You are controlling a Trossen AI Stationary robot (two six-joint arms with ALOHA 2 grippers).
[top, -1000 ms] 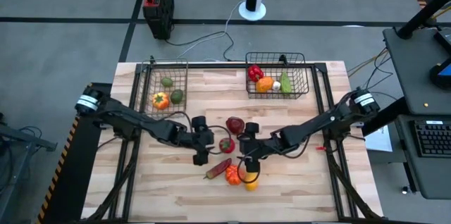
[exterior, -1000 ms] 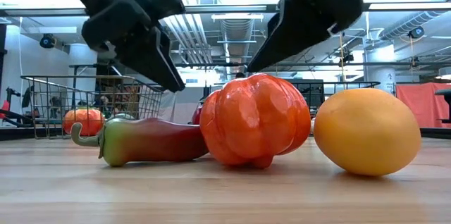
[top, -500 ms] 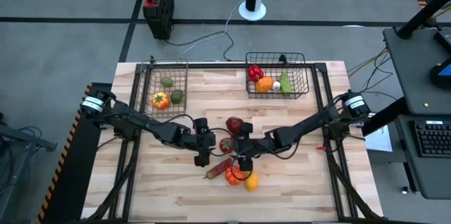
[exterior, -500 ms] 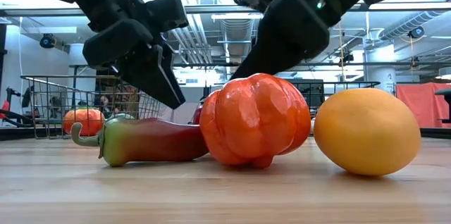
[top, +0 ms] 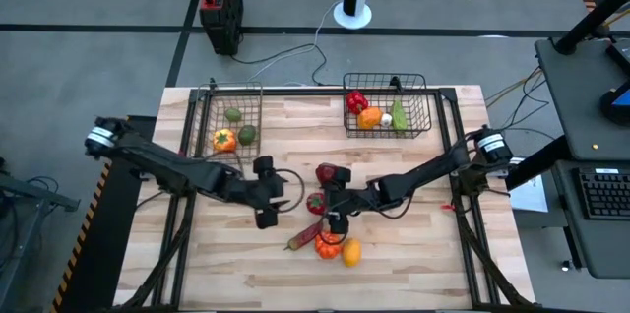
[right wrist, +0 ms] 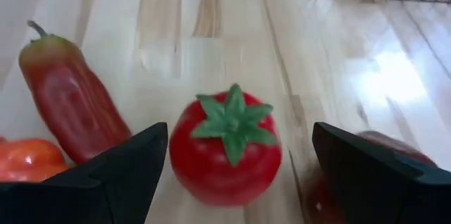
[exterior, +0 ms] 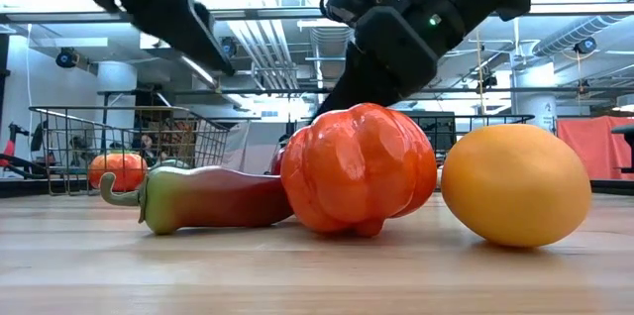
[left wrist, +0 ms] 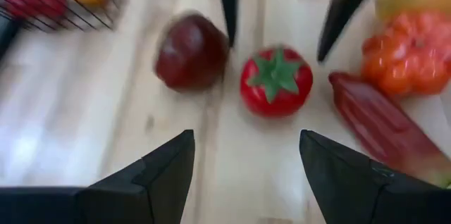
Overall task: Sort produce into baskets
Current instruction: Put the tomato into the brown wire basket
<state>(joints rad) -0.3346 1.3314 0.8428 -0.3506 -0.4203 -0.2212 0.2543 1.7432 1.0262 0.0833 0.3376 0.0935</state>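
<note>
Red chili [top: 304,235] long axis diagonal, stem toward table front-left. Both pincers apart, right pincer [right wrist: 232,155] straddling tomato [right wrist: 226,146].

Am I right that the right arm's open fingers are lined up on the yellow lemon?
Not quite: the right gripper is open, but its fingers frame the red toy tomato with a green leafy top, as the right wrist view shows.

Red tomato [top: 316,202] upright mid-table, maroon fruit [top: 327,173] beside, two mesh baskets [top: 232,119] [top: 387,108] holding produce
</note>
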